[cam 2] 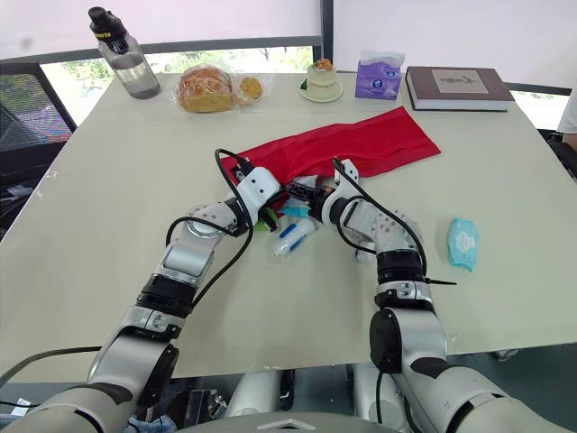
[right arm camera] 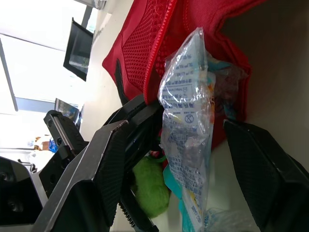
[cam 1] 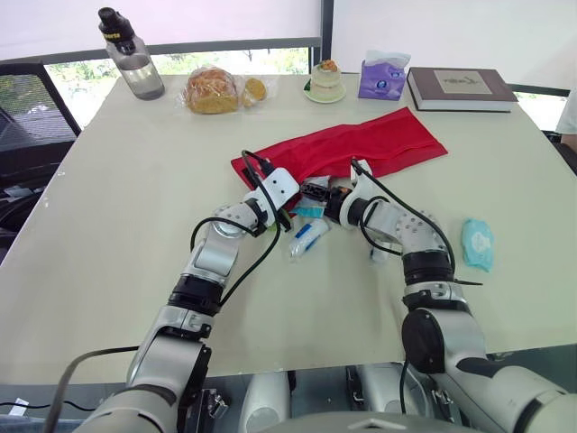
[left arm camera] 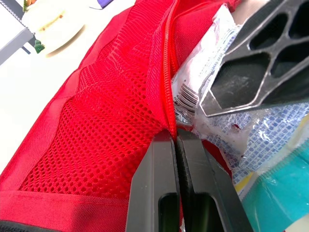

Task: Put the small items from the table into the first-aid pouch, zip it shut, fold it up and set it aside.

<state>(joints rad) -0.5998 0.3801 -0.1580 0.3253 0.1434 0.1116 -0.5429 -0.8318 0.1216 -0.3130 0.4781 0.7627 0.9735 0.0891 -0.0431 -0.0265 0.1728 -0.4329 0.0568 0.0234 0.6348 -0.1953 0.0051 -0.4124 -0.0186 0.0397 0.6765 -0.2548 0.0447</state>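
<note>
On the surface [cam 1: 108,225] the red first-aid pouch [cam 1: 379,144] lies unzipped. The left tool [left arm camera: 176,139] is clenched on its zipper edge, likely to hold the mouth open, so the right tool [right arm camera: 176,126], spread wide and released, can feed in the clear packet [right arm camera: 186,92] at that mouth.

No wording can be read. The packet [right arm camera: 186,111] at the pouch's [right arm camera: 145,43] mouth carries blue print and a barcode [left arm camera: 187,98], both illegible. The cover label of the book [cam 1: 460,87] beyond the pouch is too small.
</note>
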